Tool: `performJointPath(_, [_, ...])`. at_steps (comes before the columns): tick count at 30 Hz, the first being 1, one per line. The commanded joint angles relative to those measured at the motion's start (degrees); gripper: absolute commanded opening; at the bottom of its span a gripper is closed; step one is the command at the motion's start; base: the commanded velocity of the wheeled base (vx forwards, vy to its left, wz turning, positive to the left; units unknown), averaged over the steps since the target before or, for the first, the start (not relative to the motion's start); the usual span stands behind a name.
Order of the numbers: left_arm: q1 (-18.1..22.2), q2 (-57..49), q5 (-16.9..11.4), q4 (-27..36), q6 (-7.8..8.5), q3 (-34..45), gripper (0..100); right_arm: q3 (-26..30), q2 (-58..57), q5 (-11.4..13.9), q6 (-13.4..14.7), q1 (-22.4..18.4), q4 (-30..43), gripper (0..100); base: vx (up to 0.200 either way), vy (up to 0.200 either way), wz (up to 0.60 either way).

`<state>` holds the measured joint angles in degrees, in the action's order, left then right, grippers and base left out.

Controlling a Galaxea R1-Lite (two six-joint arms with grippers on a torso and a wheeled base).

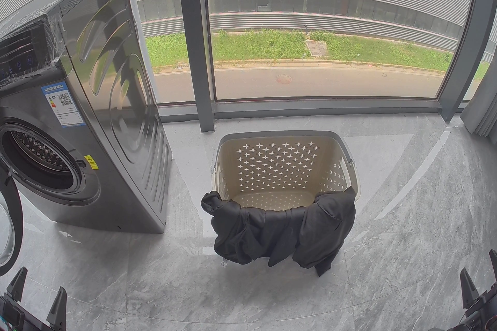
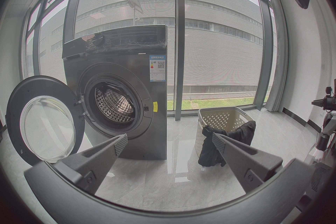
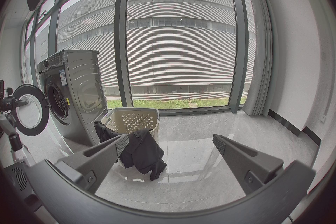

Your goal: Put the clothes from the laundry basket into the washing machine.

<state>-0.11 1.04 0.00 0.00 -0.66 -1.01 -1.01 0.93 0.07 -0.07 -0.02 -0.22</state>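
Observation:
A beige perforated laundry basket (image 1: 286, 140) stands on the floor in front of the window. A black garment (image 1: 279, 232) hangs over its near rim and down the outside. The grey washing machine (image 1: 114, 104) stands to the basket's left, its round door (image 2: 42, 119) swung open and the drum (image 2: 113, 105) exposed. My left gripper (image 1: 37, 292) is low at the near left, open and holding nothing. My right gripper (image 1: 484, 274) is low at the near right, also open and holding nothing. Both are well short of the basket.
A floor-to-ceiling window with a dark vertical post (image 1: 195, 32) rises behind the basket. Polished grey stone floor (image 1: 248, 290) lies between me and the basket. A curtain (image 3: 260, 60) hangs at the far right.

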Motion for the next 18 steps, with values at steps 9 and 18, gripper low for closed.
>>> performJointPath(9, [-0.1, -0.9, 0.0, 0.0, -0.04, 0.9, 100, 1.0, -0.7, 0.0, 0.0, 0.0, 0.0, 100, 0.000, -0.133, 0.00])
performJointPath(18, [0.0, -0.9, 0.0, 0.0, 0.04, 0.9, 100, 1.0, -0.7, 0.0, 0.0, 0.0, 0.0, 100, 0.000, 0.000, 0.00])
